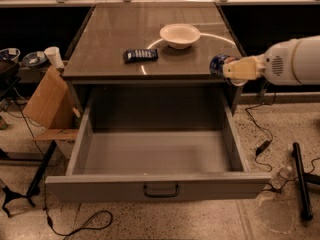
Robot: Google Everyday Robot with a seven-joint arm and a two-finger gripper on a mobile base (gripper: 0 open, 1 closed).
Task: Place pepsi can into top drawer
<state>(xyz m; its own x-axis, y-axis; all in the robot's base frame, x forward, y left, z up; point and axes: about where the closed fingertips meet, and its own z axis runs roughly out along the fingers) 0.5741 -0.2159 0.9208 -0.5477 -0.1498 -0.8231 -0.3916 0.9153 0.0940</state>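
The pepsi can [219, 64], small and blue with a silver end, is held on its side in my gripper [231, 69]. The gripper is shut on it and hangs in the air over the front right corner of the cabinet top, just above the back right of the open drawer. My white arm [292, 61] comes in from the right. The top drawer [157, 185] is pulled fully open below, a deep grey box with nothing in it and a dark pull handle [161, 190] centred on its front panel.
A white bowl [179, 35] and a flat dark blue snack packet [140, 55] lie on the cabinet top [110, 44]. A cardboard box [47, 104] leans at the left. Cables, a black bar [300, 181] and a plastic bottle [280, 176] lie on the floor at right.
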